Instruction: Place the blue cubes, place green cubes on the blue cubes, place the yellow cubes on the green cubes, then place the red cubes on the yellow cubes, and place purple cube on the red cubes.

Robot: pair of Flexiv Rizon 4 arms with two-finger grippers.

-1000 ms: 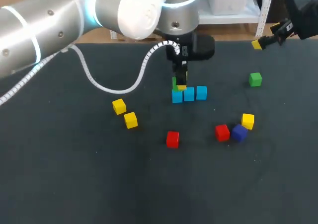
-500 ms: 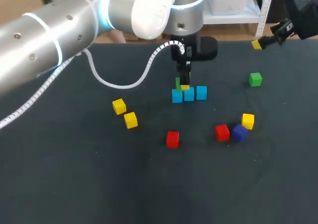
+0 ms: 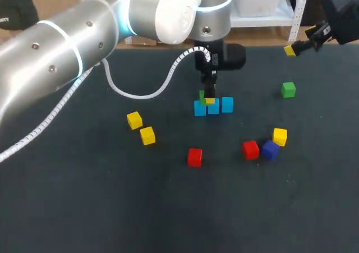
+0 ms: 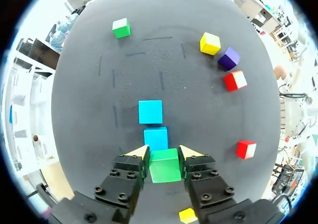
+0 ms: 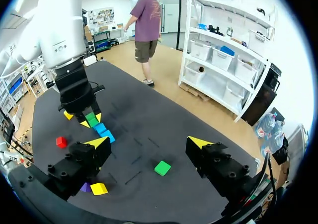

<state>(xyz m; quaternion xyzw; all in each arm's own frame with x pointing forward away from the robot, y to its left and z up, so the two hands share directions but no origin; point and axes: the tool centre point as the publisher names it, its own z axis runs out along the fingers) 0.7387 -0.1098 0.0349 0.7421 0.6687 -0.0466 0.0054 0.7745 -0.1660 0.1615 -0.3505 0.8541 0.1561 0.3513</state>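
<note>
Left gripper (image 4: 165,152): my two yellow-tipped fingers pinch a green cube from both sides, each tip pressed against one of its faces.
Green cube (image 4: 164,166): held between my left fingers, directly over one end of the blue row, the end toward my left in the head view. It hides the blue cube beneath it in the left wrist view, and I cannot tell whether it already rests on that cube.
Blue cubes (image 3: 213,107): three in a straight row near the middle of the table, side by side with small gaps between them. Two of them lie in line ahead of my left fingers.
Right gripper (image 5: 148,142): fingers spread wide with nothing between them, held off at the far right corner of the table, well apart from the row.
Other green cube (image 3: 288,89): alone on the table on my right side, apart from everything else. In the right wrist view it lies under the gap between my spread fingers.
Yellow cubes (image 3: 134,120): two close together on my left side of the row, and a third on my right, beside the purple cube.
Red cubes (image 3: 194,157): one alone, nearer than the row. The other sits to its right, just beside the purple cube.
Purple cube (image 3: 270,150): between that red cube and the right-hand yellow cube.
Table (image 3: 84,208): dark mat surface, with all the loose cubes lying flat on it.
</note>
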